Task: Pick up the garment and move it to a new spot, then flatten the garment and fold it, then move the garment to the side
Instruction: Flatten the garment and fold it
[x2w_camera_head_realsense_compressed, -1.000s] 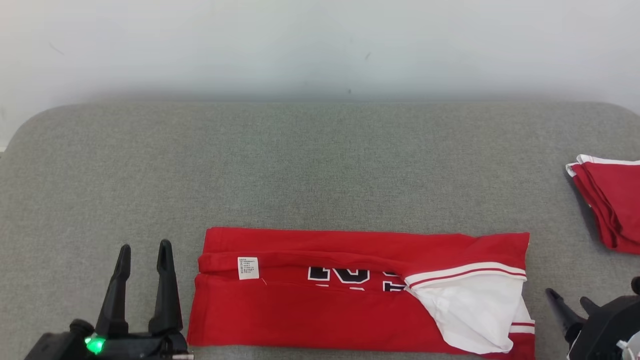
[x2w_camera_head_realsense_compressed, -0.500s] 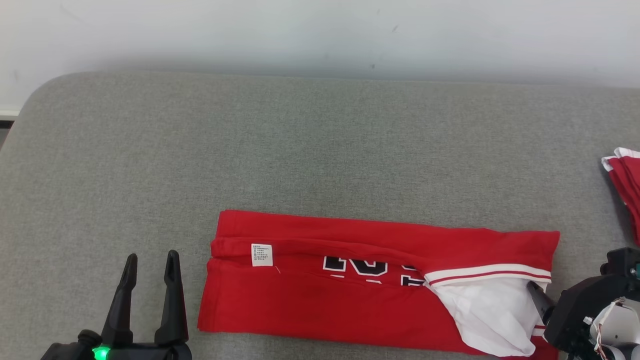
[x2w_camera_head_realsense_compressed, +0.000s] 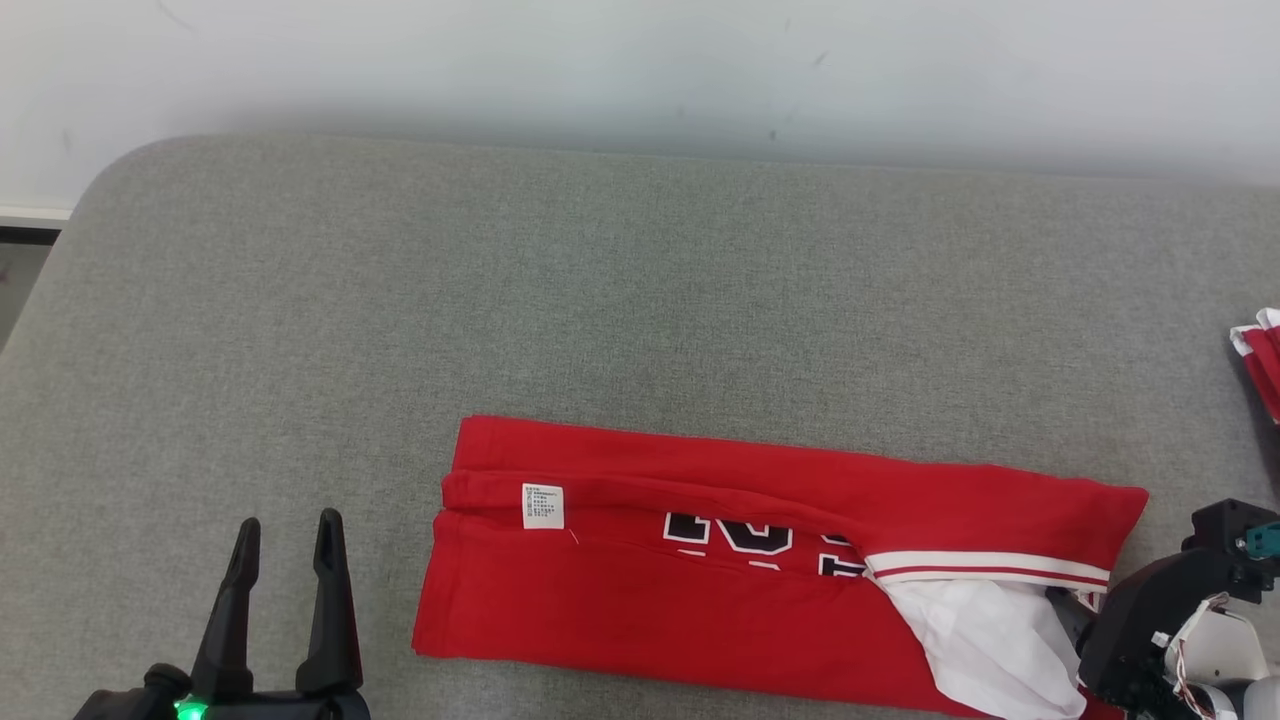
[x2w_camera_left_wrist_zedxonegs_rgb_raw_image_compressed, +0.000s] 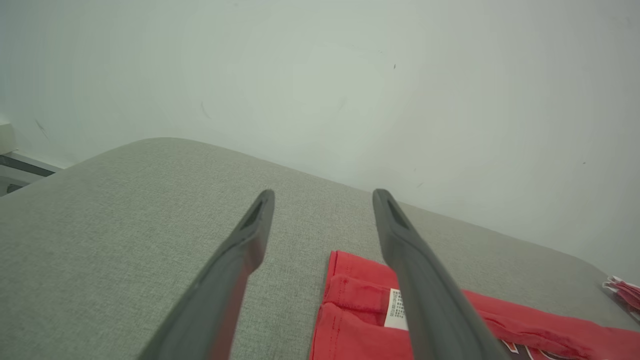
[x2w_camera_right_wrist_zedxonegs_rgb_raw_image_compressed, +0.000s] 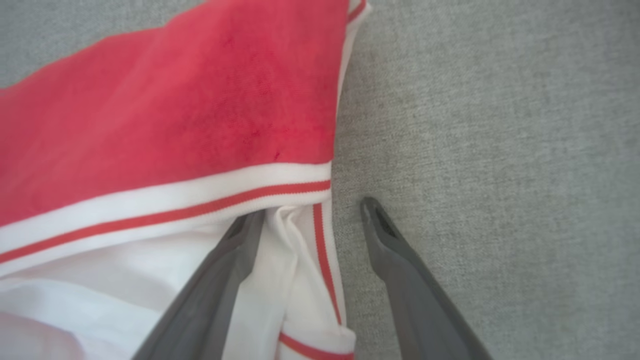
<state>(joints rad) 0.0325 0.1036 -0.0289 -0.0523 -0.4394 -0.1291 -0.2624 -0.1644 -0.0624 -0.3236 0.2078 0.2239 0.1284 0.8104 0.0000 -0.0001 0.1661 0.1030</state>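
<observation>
Gripping this end well is, I judge, calling for the right gripper (x2w_camera_right_wrist_zedxonegs_rgb_raw_image_compressed: 309, 212) to sink lower, so that every layer of the red cloth jersey with white striped trim and dark lettering (x2w_camera_head_realsense_compressed: 700, 600) is sitting between its fingers (x2w_camera_right_wrist_zedxonegs_rgb_raw_image_compressed: 215, 290) before closing; catching only the loose white sleeve would be pulling the fold apart. The jersey is lying folded in a long band on the grey fabric-covered tabletop (x2w_camera_head_realsense_compressed: 600, 300). The right fingers are standing wide apart, gripping nothing: one is lying on white cloth at the striped hem, the other over bare tabletop just beside the edge. The left gripper (x2w_camera_head_realsense_compressed: 288, 522), likewise spread and empty, is waiting near the labelled end.
</observation>
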